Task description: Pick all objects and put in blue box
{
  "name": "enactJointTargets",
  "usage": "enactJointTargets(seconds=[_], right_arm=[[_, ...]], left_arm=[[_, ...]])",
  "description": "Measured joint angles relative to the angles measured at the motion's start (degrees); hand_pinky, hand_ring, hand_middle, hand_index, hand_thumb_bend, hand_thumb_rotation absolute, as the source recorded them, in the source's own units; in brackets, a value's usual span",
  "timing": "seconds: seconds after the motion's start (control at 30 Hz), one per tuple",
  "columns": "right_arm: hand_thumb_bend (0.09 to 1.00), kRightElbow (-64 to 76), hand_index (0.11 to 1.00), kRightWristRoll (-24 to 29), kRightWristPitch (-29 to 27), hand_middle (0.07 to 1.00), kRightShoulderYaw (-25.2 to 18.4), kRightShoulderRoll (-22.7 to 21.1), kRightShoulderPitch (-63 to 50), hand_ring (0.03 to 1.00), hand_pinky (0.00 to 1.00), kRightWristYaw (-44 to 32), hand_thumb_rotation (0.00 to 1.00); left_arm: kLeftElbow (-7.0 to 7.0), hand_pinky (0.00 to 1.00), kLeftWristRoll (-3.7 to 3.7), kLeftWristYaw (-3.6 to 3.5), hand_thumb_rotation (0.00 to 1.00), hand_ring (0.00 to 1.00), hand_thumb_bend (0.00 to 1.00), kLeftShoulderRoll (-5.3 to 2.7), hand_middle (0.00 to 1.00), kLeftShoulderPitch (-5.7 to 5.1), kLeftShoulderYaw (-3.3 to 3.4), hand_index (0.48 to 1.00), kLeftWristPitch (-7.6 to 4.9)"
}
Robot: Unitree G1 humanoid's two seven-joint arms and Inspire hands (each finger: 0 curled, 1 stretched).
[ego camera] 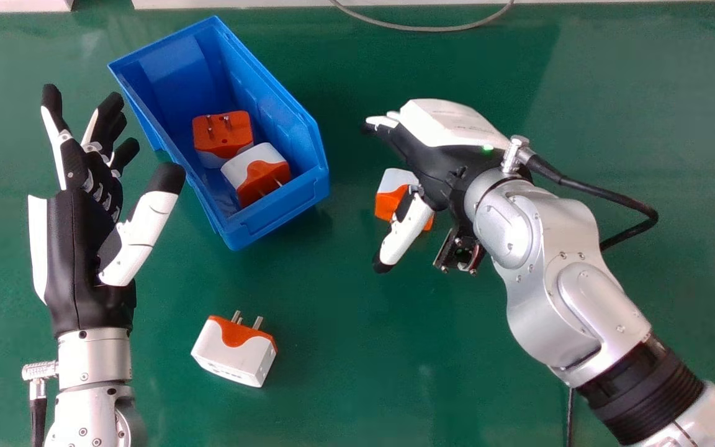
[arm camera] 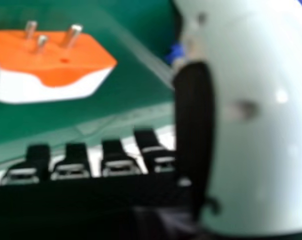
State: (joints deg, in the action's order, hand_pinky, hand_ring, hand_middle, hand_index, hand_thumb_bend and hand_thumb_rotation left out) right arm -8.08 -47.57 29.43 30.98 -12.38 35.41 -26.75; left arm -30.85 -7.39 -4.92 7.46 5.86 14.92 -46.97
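In the head view my right hand (ego camera: 438, 155) is over an orange and white adapter (ego camera: 388, 202), its thumb crossing above and hiding part of it. The right hand view has this adapter (arm camera: 51, 60) with metal pins showing, apart from the straight fingers of my right hand (arm camera: 111, 160). My left hand (ego camera: 84, 230) is open and empty, left of the blue box (ego camera: 258, 226). Two adapters lie inside the box, one orange side up (ego camera: 223, 133), the other tilted near the front wall (ego camera: 257, 174). A further adapter (ego camera: 233, 351) lies on the table below the box.
Green table surface (ego camera: 345, 372) extends around the box and adapters. A grey cable (ego camera: 419, 28) curves along the far edge. A black cable (ego camera: 618, 198) loops out from my right wrist.
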Motion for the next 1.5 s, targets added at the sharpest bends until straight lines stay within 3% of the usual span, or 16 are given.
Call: enactJointTargets(seconds=[0.13, 0.4, 0.67, 0.73, 0.77, 0.83, 0.9, 1.1, 1.27, 1.5], right_arm=[[1.000, -0.7, 1.000, 0.0, 0.1, 1.000, 0.3, 0.4, 0.0, 1.000, 1.00, -0.2, 0.17], [1.000, -1.7, 0.995, 0.0, 0.0, 1.000, 0.4, 0.4, 0.3, 1.000, 1.00, -1.5, 0.15], [0.984, -14.9, 0.961, 0.2, 0.4, 0.995, 1.8, 3.1, 4.8, 0.989, 0.95, -0.7, 0.13], [0.824, -16.7, 0.833, 1.1, 0.4, 0.805, 1.2, 4.1, 5.3, 0.792, 0.72, 0.4, 0.09], [0.824, -17.0, 0.833, 1.6, 0.4, 0.805, 0.9, 4.3, 5.3, 0.792, 0.72, 1.1, 0.09], [0.642, -17.2, 0.652, 2.6, 0.0, 0.602, 0.5, 4.4, 5.2, 0.575, 0.50, 1.9, 0.03], [0.568, -17.2, 0.557, 2.9, -0.3, 0.538, 0.5, 4.2, 5.2, 0.492, 0.42, 2.0, 0.01], [0.526, -15.4, 0.496, 4.9, -3.8, 0.507, 0.1, 2.7, 4.8, 0.444, 0.36, 3.2, 0.00], [0.525, -14.4, 0.495, 6.5, -6.1, 0.505, 0.1, 1.8, 4.1, 0.441, 0.35, 3.5, 0.00], [0.518, -12.2, 0.487, 7.9, -11.7, 0.510, -0.7, 0.0, 2.5, 0.413, 0.32, 5.3, 0.00]], left_arm=[[0.00, 0.90, -0.46, -0.18, 0.57, 0.94, 0.84, 0.00, 0.93, -0.01, 0.00, 0.921, 0.00], [0.00, 0.90, -0.62, -0.41, 0.56, 0.94, 0.85, -0.01, 0.93, -0.08, -0.02, 0.921, 0.00], [0.07, 0.90, -0.66, -0.31, 0.56, 0.94, 0.84, -0.13, 0.93, -0.65, 0.02, 0.921, -0.01], [0.17, 0.90, -0.75, -0.36, 0.56, 0.94, 0.84, -0.13, 0.93, -0.71, -0.01, 0.920, -0.01], [0.23, 0.90, -0.79, -0.37, 0.56, 0.94, 0.84, -0.13, 0.93, -0.77, 0.00, 0.920, 0.00], [0.23, 0.90, -1.03, -0.38, 0.56, 0.95, 0.85, -0.13, 0.93, -0.77, -0.01, 0.918, 0.01], [0.23, 0.90, -1.26, -0.59, 0.56, 0.95, 0.85, -0.13, 0.93, -0.76, -0.02, 0.918, 0.01], [0.23, 0.90, -1.84, -1.40, 0.55, 0.95, 0.86, -0.13, 0.93, -0.76, -0.03, 0.918, 0.07], [0.24, 0.90, -1.09, -0.59, 0.55, 0.95, 0.86, -0.12, 0.93, -0.77, 0.01, 0.918, 0.07], [0.24, 0.90, -1.17, -0.65, 0.56, 0.94, 0.85, -0.10, 0.93, -0.75, -0.02, 0.919, 0.06]])
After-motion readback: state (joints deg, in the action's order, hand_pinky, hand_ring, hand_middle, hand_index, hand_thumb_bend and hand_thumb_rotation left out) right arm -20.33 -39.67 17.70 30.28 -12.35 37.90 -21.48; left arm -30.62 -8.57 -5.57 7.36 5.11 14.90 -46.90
